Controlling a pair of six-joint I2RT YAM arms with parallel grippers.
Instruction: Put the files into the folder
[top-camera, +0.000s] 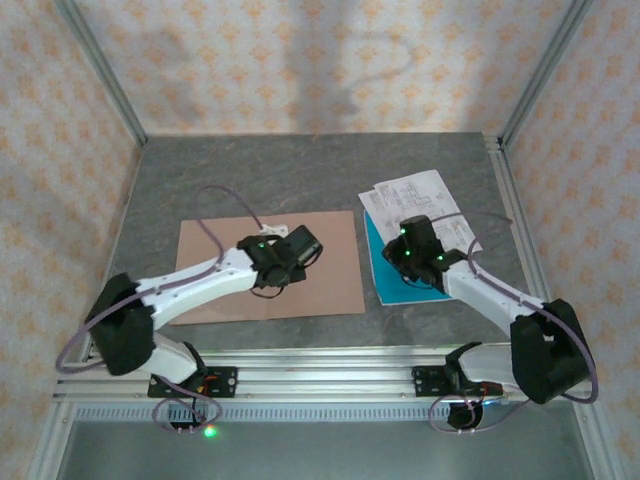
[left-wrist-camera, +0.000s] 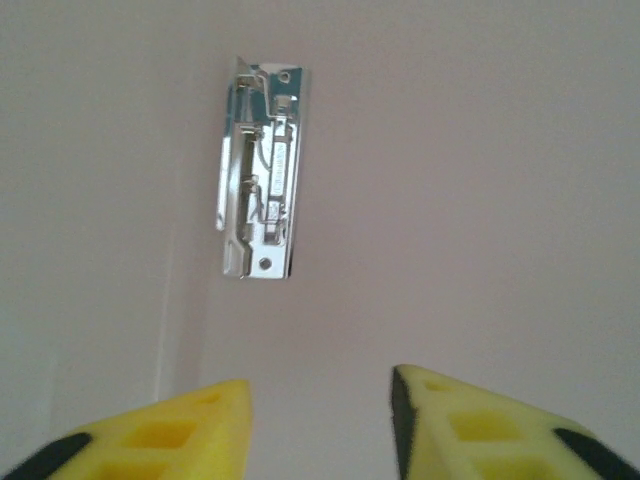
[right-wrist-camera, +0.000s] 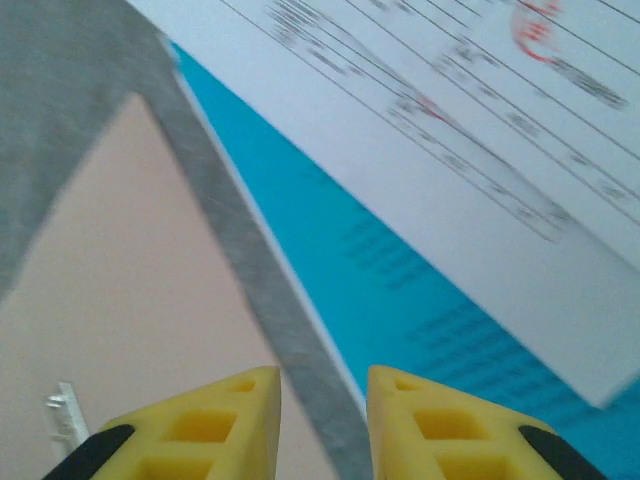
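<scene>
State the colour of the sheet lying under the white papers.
The teal-blue sheet shows clearest in the right wrist view.

A grey, stone-patterned table (top-camera: 300, 170) is carrying a pinkish-brown folder (top-camera: 330, 270), which is lying flat left of centre. Just to its right, a teal sheet (top-camera: 395, 288) is lying flat, with white printed sheets (top-camera: 410, 195) overlapping its far end.

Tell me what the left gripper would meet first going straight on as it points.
Likely the bare face of the flat pinkish-brown card folder, short of its small metal clip; depth is unclear.
</scene>
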